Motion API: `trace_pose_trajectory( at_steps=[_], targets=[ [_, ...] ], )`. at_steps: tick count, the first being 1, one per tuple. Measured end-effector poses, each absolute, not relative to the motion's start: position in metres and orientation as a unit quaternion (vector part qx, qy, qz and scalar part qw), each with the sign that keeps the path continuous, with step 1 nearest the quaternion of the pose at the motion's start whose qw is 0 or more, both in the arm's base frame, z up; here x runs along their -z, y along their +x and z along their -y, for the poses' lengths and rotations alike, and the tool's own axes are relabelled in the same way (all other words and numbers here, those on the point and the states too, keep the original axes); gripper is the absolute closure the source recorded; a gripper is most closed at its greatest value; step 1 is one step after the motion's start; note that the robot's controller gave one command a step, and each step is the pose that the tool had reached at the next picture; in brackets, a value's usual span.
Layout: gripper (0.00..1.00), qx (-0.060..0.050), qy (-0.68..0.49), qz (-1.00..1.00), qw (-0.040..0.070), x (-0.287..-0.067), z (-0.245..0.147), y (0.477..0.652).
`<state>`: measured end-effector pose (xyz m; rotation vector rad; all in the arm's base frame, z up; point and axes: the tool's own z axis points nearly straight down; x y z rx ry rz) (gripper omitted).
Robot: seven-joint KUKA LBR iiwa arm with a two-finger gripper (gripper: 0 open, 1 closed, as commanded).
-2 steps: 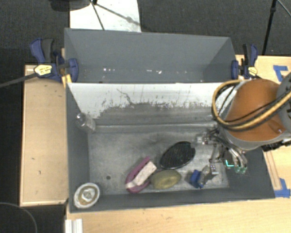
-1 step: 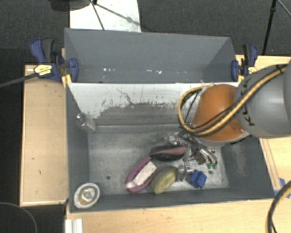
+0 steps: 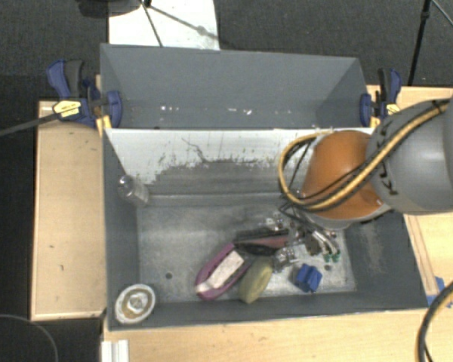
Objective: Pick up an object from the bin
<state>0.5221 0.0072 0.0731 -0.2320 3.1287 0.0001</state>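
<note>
Hovering over a dark flat thing [image 3: 258,241] near the blue block [image 3: 308,278], the tool [image 3: 298,246], its state untellable.

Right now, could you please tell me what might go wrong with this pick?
The hand sits low in a tight cluster; the dark flat piece, green oval and blue block lie close, so it might catch two or knock one aside. The purple case lies beside the green oval and could shift with it.

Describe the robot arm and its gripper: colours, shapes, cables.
The arm is a thick, rounded grey link. An orange dome-shaped cover sits at its wrist, with black and yellow cables looping around it. The gripper below is a small silvery metal assembly with dark parts.
</note>
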Motion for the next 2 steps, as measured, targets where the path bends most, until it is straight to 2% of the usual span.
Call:
trace_pose_trajectory(
  at_steps=[1,2],
  targets=[
    [1.0,0.001,-0.076,-0.997,0.005,-0.199,0.007,0.529],
    [1.0,0.0,-0.198,-0.98,0.004,-0.244,-0.013,0.536]
  ],
)
